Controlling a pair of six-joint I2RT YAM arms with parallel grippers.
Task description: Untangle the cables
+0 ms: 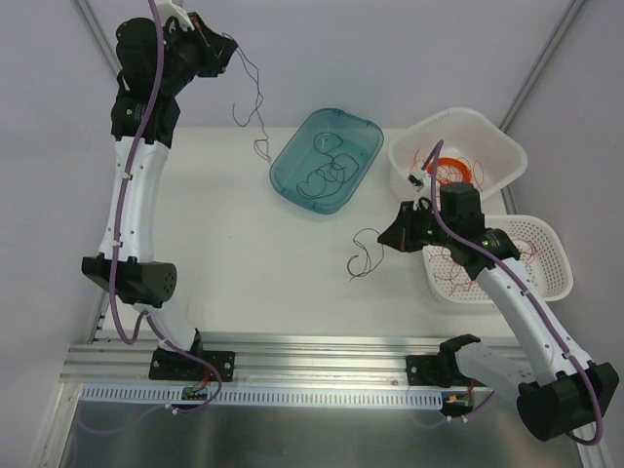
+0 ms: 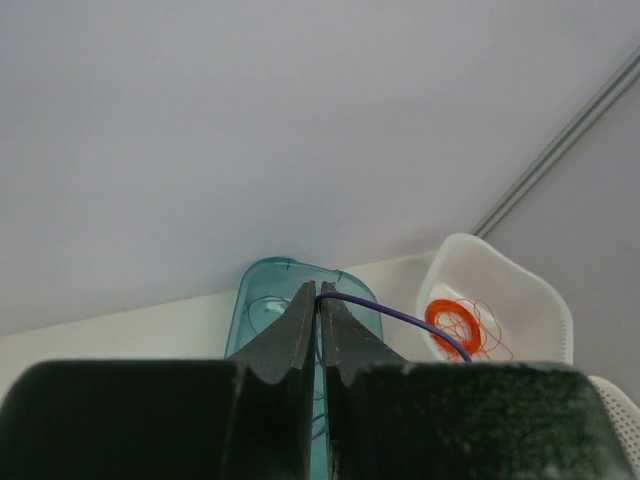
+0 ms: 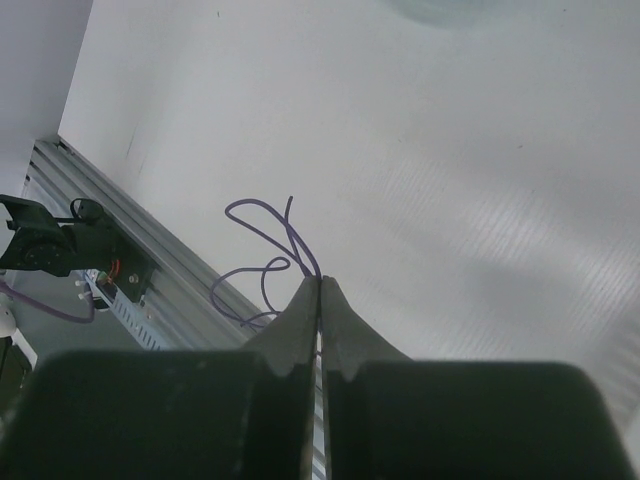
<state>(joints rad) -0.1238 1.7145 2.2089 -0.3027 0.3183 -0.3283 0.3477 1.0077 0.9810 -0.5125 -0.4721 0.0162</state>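
My left gripper is raised at the back left and shut on one thin dark cable, which dangles down to the table beside the teal tray. In the left wrist view that purple-blue cable leaves the closed fingertips of the left gripper to the right. My right gripper hovers low mid-table, shut on a second curly dark cable. The right wrist view shows this cable's loops hanging from the pinched tips of the right gripper. More dark cables lie in the teal tray.
A white tub at the back right holds a flat orange ring coil and loose red wires. A white slotted basket with red wires sits under the right arm. The metal rail runs along the near edge.
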